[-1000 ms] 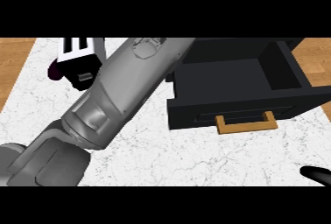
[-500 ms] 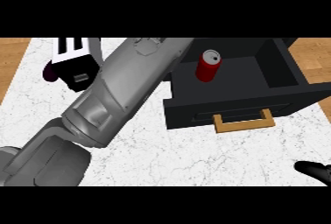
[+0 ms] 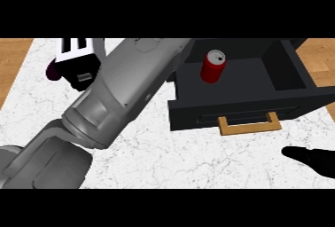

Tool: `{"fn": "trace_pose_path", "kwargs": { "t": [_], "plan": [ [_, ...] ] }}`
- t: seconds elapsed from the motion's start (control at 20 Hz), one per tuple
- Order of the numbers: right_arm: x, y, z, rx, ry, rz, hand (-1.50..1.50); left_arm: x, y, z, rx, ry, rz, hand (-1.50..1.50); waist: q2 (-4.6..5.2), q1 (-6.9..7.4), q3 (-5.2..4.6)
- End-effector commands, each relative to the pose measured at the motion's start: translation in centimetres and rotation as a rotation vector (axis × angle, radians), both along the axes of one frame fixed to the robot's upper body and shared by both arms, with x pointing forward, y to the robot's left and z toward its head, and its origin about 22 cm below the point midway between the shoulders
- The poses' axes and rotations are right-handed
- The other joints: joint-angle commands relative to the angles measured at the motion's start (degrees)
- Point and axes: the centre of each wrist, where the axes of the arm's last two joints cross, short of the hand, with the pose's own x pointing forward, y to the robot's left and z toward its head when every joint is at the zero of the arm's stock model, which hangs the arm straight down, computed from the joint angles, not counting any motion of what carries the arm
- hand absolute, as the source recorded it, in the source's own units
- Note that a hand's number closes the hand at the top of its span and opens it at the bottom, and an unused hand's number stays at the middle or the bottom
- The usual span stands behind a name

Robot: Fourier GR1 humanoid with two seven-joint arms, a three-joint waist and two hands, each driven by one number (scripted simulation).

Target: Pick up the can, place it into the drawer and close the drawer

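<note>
The red can [image 3: 212,67] with a silver top stands upright inside the open black drawer [image 3: 288,66], near its left wall. My left forearm [image 3: 121,95] runs from the lower left up to the top edge, just left of the can; the left hand itself is out of sight past the top. Only part of my right hand [image 3: 313,160] shows, a black shape at the lower right edge. It hovers above the counter below and right of the drawer's wooden handle [image 3: 249,127] and touches nothing.
The drawer's black front panel [image 3: 196,116] juts out over the white marble counter [image 3: 196,164]. A black, purple and white object [image 3: 73,66] lies at the upper left, partly behind my forearm. Wood floor shows beyond the counter's left and right edges.
The can, not there before, is now standing free in the drawer. My right hand has come further into view from the lower right.
</note>
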Motion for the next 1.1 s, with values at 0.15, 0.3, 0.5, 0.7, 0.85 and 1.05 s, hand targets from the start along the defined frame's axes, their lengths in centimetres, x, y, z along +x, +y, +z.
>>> {"fn": "trace_pose_path", "kwargs": {
  "t": [0.15,0.3,0.5,0.7,0.85,1.05],
  "plan": [
    [2.8,1.9,-0.1,-0.268,-0.025,-0.029,-1.50,0.1,0.0,0.4,-0.062,-0.010,0.020,-1.50,0.03,1.31,-0.05],
    [3.7,2.6,-1.5,-0.366,-0.017,-0.033,-1.50,0.1,-0.1,0.7,-0.047,-0.027,0.017,-1.50,-0.31,1.81,-0.02],
    [6.8,4.8,-3.6,-0.458,-0.009,-0.049,-1.50,0.2,-0.1,0.7,-0.017,-0.027,-0.002,-1.50,-0.26,3.56,-0.04],
    [9.3,6.3,-5.3,-0.572,0.024,-0.057,-1.50,0.0,-0.4,1.5,0.000,-0.040,0.014,-1.50,-0.55,4.11,-0.06],
    [11.0,6.4,-8.3,-0.655,0.036,-0.092,-1.50,0.0,-0.3,1.1,-0.016,-0.024,0.001,-1.50,-0.82,5.34,-0.07],
    [13.1,7.1,-10.1,-0.699,0.033,-0.090,-1.50,1.1,2.1,0.6,-0.041,-0.007,-0.004,-1.50,-0.77,5.64,-0.07]
  ]
}}
